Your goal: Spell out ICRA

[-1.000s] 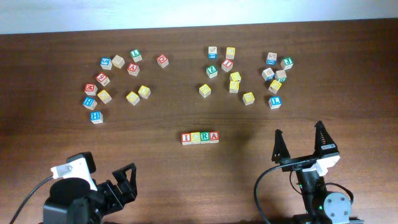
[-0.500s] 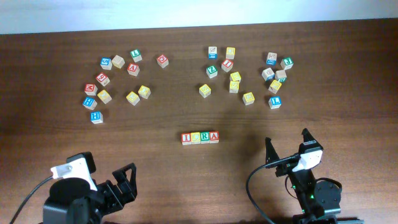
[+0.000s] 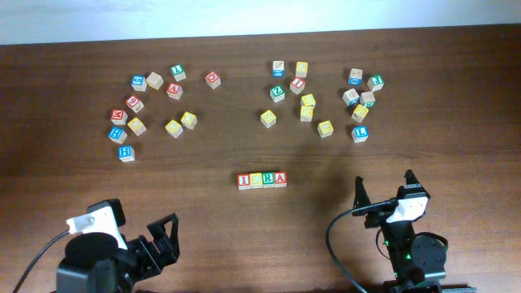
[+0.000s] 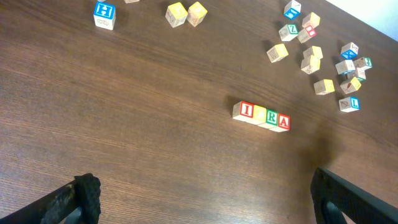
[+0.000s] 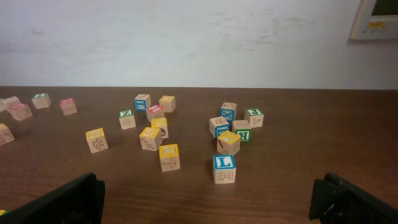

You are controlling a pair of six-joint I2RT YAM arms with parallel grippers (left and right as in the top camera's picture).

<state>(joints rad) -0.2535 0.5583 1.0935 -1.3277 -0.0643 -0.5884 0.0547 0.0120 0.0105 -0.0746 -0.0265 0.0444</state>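
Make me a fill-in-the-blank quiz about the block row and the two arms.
The row of four cubes spells ____.
The C cube sits between the I cube and the ____ cube.
The jaws of the left gripper and the right gripper stand ____.
Missing words: ICRA; R; open.

Robotics lab (seemingly), wooden table [image 3: 203, 220], plain white wall [image 5: 186, 43]

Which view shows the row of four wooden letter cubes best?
Overhead: the row of four wooden letter cubes, red I, yellow C, green R, red A, lies square-on and unobstructed. The left wrist view shows the row slanted. The right wrist view misses it.
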